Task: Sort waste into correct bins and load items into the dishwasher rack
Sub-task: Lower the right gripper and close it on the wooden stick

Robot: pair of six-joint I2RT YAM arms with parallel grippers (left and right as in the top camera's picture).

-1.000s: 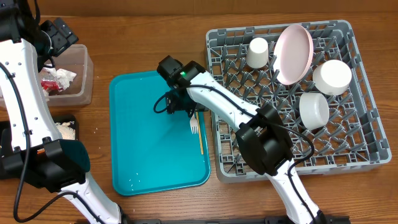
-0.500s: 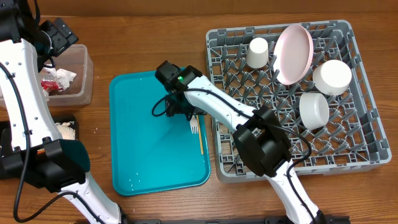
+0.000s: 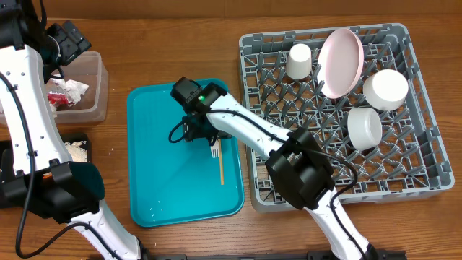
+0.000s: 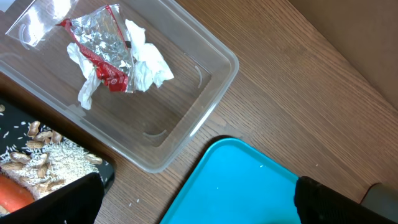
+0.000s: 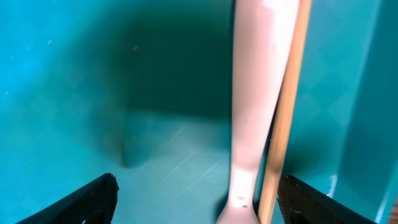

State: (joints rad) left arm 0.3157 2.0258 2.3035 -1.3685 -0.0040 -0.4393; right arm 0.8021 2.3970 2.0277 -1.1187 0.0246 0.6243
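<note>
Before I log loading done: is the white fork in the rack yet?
Out: the white fork lies on the teal tray, beside the wooden stick.

Between the fingertips of our right gripper [image 5: 199,208] lie the white fork [image 5: 258,93] and thin wooden stick [image 5: 287,112], flat, side by side. To its right, the grey rack [image 3: 249,43] holds a tilted pink plate [image 3: 341,61], two white bowls [image 3: 386,88] and a white cup [image 3: 299,61]. Ahead of our left gripper [image 4: 199,208], the clear tub [image 4: 208,87] holds the wrapper [image 4: 102,56] and napkin [image 4: 146,62]. By its left finger, the black tray [image 4: 107,169] holds scraps [image 4: 43,158] and a carrot [image 4: 12,194].

Bright, even light from above lit the brown wooden bench [image 3: 166,43] in the overhead view; shadows were short and soft. The right wrist view was close and blurred, with a dark shadow on the flat teal plastic tray [image 5: 168,68] toward twelve o'clock. The crinkled red-and-silver wrapper [image 4: 102,43] glinted sharply.
</note>
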